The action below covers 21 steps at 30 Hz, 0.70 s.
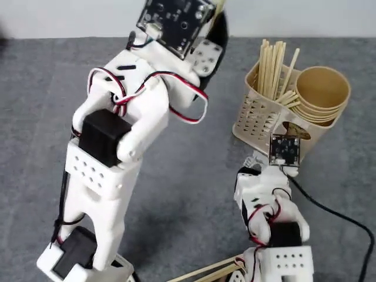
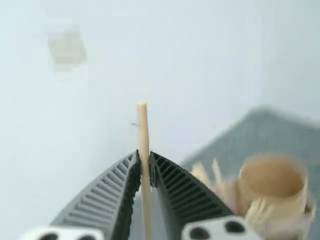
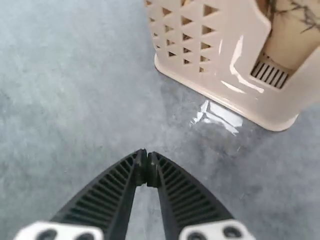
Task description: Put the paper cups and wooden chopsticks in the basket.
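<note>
Aloft, left fingers (image 2: 116,194) clamped on one wooden chopstick (image 2: 143,134), right fingers (image 3: 117,187) closed empty near basket (image 3: 220,75)

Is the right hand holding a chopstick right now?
No, the right hand is shut with nothing between its fingers, above the bare table near the basket.

A clear shiny scrap (image 3: 215,116) lies on the grey tabletop (image 3: 60,75); white wall (image 1: 59,17) behind.
</note>
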Each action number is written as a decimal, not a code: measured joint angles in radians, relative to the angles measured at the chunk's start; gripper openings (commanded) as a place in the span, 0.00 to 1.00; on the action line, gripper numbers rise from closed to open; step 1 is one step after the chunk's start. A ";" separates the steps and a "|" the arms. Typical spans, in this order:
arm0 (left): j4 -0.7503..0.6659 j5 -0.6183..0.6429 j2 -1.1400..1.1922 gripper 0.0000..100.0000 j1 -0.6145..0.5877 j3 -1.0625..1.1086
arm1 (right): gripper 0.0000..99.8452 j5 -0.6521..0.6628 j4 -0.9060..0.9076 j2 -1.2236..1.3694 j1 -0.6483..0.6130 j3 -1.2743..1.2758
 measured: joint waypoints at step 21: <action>-0.750 0.267 0.000 0.01 0.032 0.545 | 0.01 0.000 -0.012 -0.387 -0.052 0.199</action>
